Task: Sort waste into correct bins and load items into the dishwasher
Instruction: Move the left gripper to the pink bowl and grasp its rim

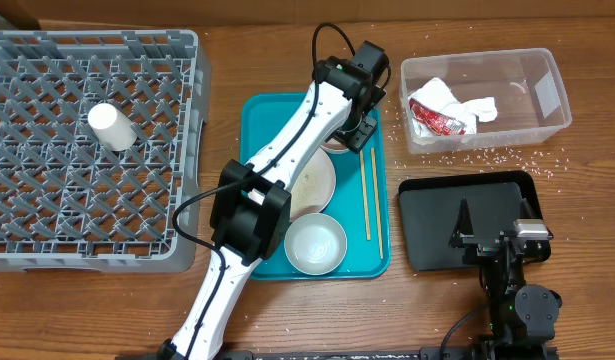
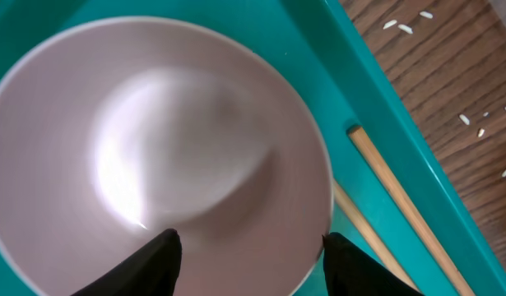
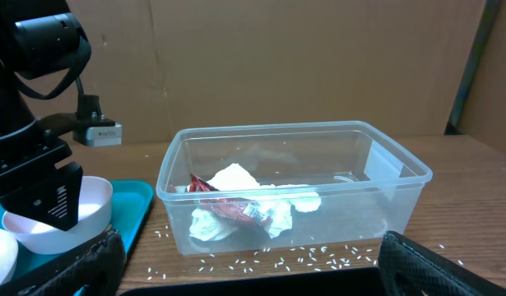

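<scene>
The left arm [image 1: 287, 150] stretches from 7 o'clock across the teal tray [image 1: 362, 262] to its 1 o'clock corner, wrist pointing down. Its jaws stand half open astride the rim of a pale pink bowl [image 2: 154, 140], one finger inside and one outside, not pinching it. The bowl, smooth and glossy, is at that corner, just beside the chopsticks [image 2: 401, 205]. The right arm [image 1: 507, 275] hovers at 5 o'clock over the black tray [image 1: 427, 215], jaws spread wide, holding nothing.

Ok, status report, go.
Left gripper open, astride rim of pale-pink round bowl. Right gripper open over flat black tray. Thin wooden chopsticks lie beside the bowl.
</scene>
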